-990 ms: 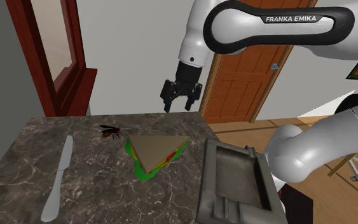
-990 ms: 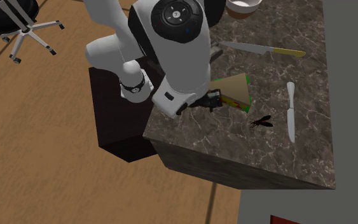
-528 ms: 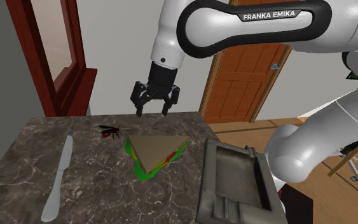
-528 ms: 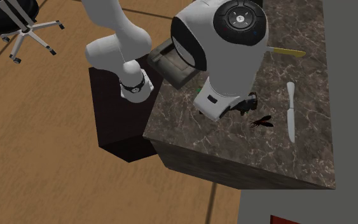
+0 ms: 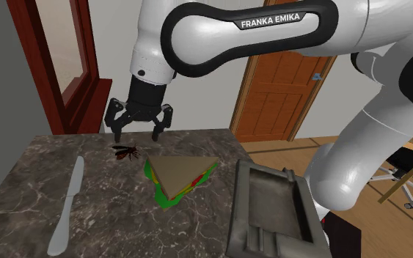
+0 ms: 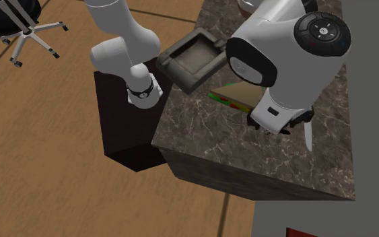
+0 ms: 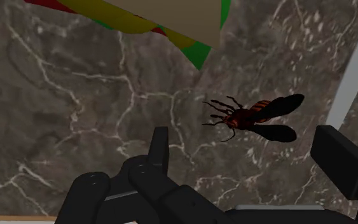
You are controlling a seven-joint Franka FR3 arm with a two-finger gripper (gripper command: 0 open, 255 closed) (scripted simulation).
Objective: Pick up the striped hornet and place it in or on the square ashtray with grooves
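Hornet (image 5: 126, 152), dark-winged with a reddish striped body, lies on the dark marble countertop (image 5: 21, 176), near its far edge in the shoulder view. The gripper (image 5: 136, 134) hangs just above it with its fingers (image 7: 160, 149) spread wide and nothing between them in contact. In the wrist view the insect (image 7: 254, 116) sits beyond the gap between the two black fingertips, closer to one finger than the other, and neither touches it.

A triangular sandwich (image 5: 179, 176) with green lettuce at its edges lies just beside the hornet, between it and the square grey ashtray (image 5: 241, 205), which stands at the counter's end nearest the stand. On the hornet's other side, well apart, a pale butter knife (image 5: 69, 201) lies flat on the stone; its blade shows as a light strip (image 7: 352, 76) past the finger in the wrist view.

In the second exterior view the arm's white wrist covers the hornet's spot, with the sandwich (image 6: 238, 97), the ashtray (image 6: 174, 64) and the knife (image 6: 307, 138) around it. A wooden door (image 5: 278, 95) stands behind the counter.
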